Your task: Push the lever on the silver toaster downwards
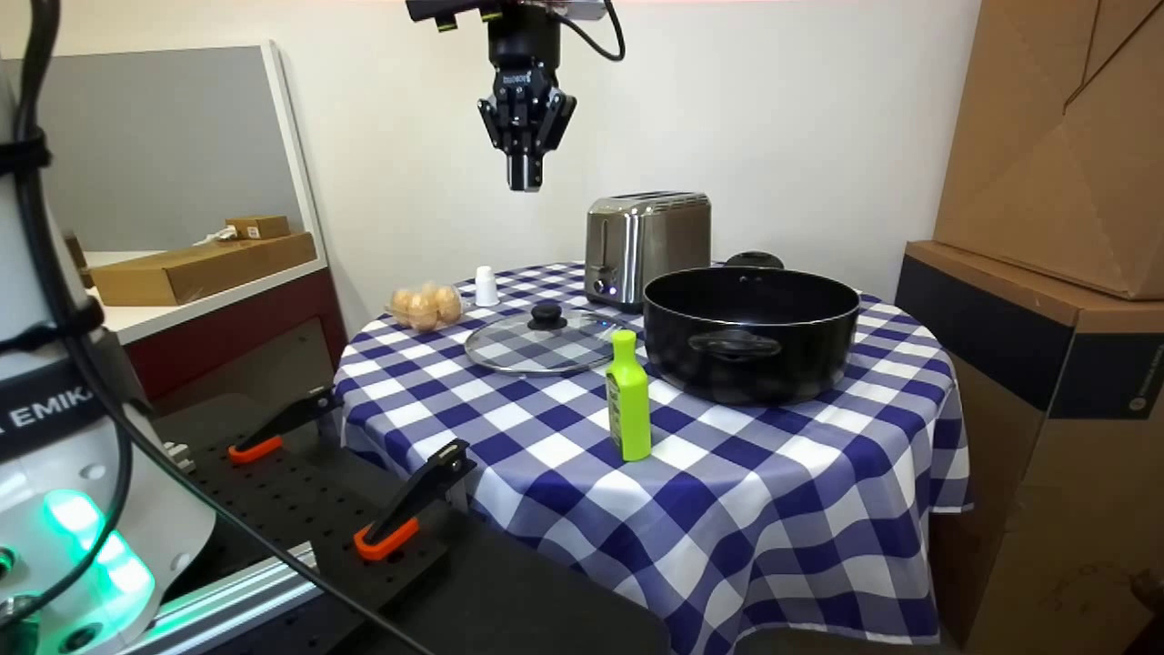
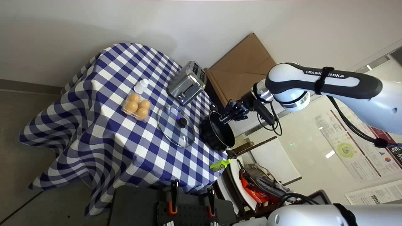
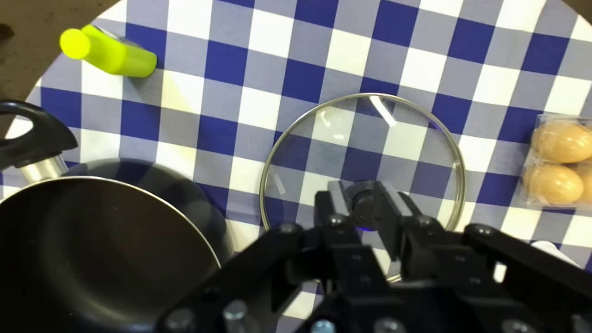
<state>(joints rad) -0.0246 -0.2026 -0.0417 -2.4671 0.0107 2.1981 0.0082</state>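
Observation:
The silver toaster (image 1: pixel 677 241) stands upright at the far side of the round table in both exterior views (image 2: pixel 179 85). Its front face shows a vertical slot (image 1: pixel 604 244) with a knob (image 2: pixel 181 96) low beside it. The lever is too small to make out clearly. My gripper (image 1: pixel 525 182) points down in the air, clear of the toaster, in an exterior view. In the wrist view my gripper (image 3: pixel 358 194) has a narrow gap between its fingers and holds nothing. The pot lid's knob shows far below through that gap. The toaster is out of the wrist view.
A black pot (image 1: pixel 755 359) stands beside the toaster. A glass lid (image 3: pixel 370 134) lies on the checked tablecloth (image 1: pixel 555 450). A green bottle (image 1: pixel 628 400), eggs (image 1: pixel 425 306) and a white shaker (image 1: pixel 486 287) are around. Cardboard boxes (image 1: pixel 1073 473) stand beside the table.

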